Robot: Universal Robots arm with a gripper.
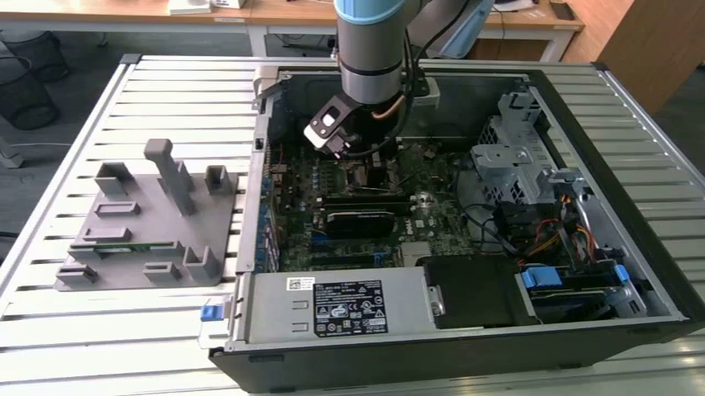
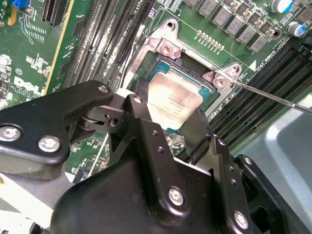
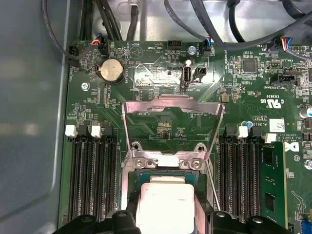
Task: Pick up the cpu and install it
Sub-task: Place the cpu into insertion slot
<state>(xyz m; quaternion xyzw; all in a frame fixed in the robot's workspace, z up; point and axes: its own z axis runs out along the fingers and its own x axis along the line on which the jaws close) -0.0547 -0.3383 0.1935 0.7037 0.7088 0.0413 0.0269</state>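
Being held straight above the socket (image 3: 165, 163), the gripper (image 2: 168, 117) is being seen open around the cpu (image 2: 173, 100), with one black finger (image 2: 141, 109) beside each of two opposite edges, as is being shown in both wrist views. The cpu is being seen flat, silver top upward, right at the opening of the socket. Whether it is lying in the socket or is just over it cannot be told. The metal load plate (image 3: 170, 114) is being seen open, tilted up from one edge of the socket, and the thin wire lever (image 2: 273, 95) is being seen raised beside the socket, apparently not latched. The memory slots (image 3: 92, 175) are being seen in rows on both sides of the socket. So the cpu is being judged as not held by the gripper. The closing of the load plate and the locking of the wire lever are being judged as not yet done.
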